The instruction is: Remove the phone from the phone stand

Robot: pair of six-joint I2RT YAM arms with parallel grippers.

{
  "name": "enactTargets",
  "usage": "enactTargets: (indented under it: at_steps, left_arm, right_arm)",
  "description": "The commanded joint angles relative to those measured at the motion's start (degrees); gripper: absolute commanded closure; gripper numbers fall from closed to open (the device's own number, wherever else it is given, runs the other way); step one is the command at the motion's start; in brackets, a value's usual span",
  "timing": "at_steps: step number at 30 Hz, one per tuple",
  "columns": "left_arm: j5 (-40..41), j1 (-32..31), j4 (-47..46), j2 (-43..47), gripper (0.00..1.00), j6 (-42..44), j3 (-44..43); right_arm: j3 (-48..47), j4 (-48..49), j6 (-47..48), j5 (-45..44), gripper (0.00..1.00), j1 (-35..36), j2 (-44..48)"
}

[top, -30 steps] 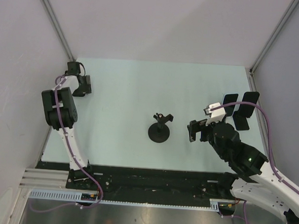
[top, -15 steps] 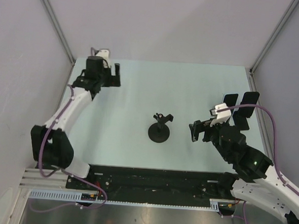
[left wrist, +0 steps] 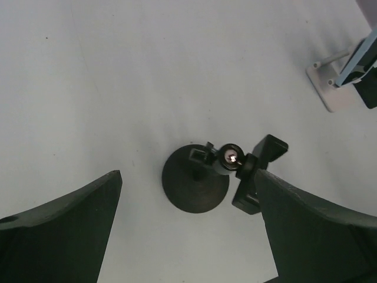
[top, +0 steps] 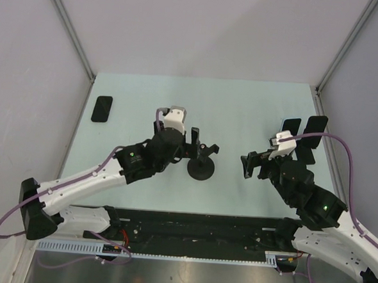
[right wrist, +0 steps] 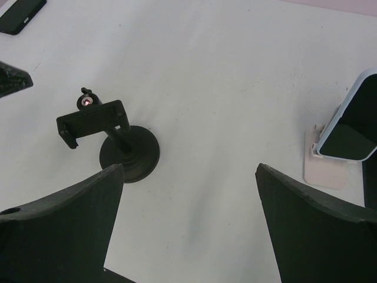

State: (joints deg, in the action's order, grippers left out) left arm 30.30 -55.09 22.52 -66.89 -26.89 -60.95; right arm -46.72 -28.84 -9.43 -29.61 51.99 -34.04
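The phone (top: 102,108) lies flat on the table (top: 242,106) near its far left edge, well apart from the phone stand (top: 202,167).

My left pincer (top: 194,147) hangs just left of the stand's head, jaws apart and gripping nothing. In the left wrist view my fingers (left wrist: 65,230) flank the stand, and its round base shows between them.

The phone stand is upright on its base near the table's centre.

My right pincer (top: 249,166) sits to the right of the stand, clear of it, jaws apart and gripping nothing. The right wrist view shows the stand's clamp bracket (right wrist: 91,122) on top of its post.

At the far right, other dark phones (top: 315,127) are propped up, one of them in a white holder (right wrist: 323,166).
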Motion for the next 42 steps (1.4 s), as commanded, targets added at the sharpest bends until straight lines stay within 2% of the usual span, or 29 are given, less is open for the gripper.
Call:
enactTargets:
  at_steps: [1,4,12,17,19,27,30,34,42]
  left_arm:
    - [11.7,-8.4,-0.2,-0.1,0.0,-7.5,0.2]
    - [15.1,-12.0,-0.3,-2.6,0.02,-7.3,-0.9]
    - [13.1,-14.6,-0.3,-9.6,0.1,-11.3,-2.3]
    - [13.9,-14.8,-0.2,-12.3,0.25,-12.1,-2.2]
    - [14.6,-14.8,-0.3,-12.9,0.35,-12.3,-2.8]
    - [15.3,-14.7,-0.2,-14.1,0.61,-9.1,-3.9]
    - [16.3,-14.6,-0.2,-13.1,0.65,-8.4,-3.0]
    - [16.7,-13.4,-0.3,-11.6,0.65,-8.3,-1.7]
    - [16.2,-11.0,-0.2,-9.4,0.58,-7.2,0.0]
  right_arm:
    - [0.0,0.9,-0.7,-2.3,0.01,-0.2,0.4]
    - [0.0,0.5,-1.0,-2.7,0.01,-0.2,0.3]
    - [0.0,-0.1,-1.5,-3.9,0.01,-0.2,0.0]
    - [0.0,-0.3,-1.7,-3.9,0.01,-0.2,-0.2]
    - [0.0,-0.3,-1.7,-4.0,0.01,-0.2,-0.5]
    - [0.0,-0.3,-1.8,-4.1,0.01,-0.2,-0.3]
    - [0.0,-0.3,-1.7,-4.1,0.01,-0.2,-0.1]
    - [0.0,-0.3,-1.7,-3.9,0.01,-0.2,-0.5]
    - [0.0,-0.3,-1.7,-3.9,0.01,-0.2,-0.3]
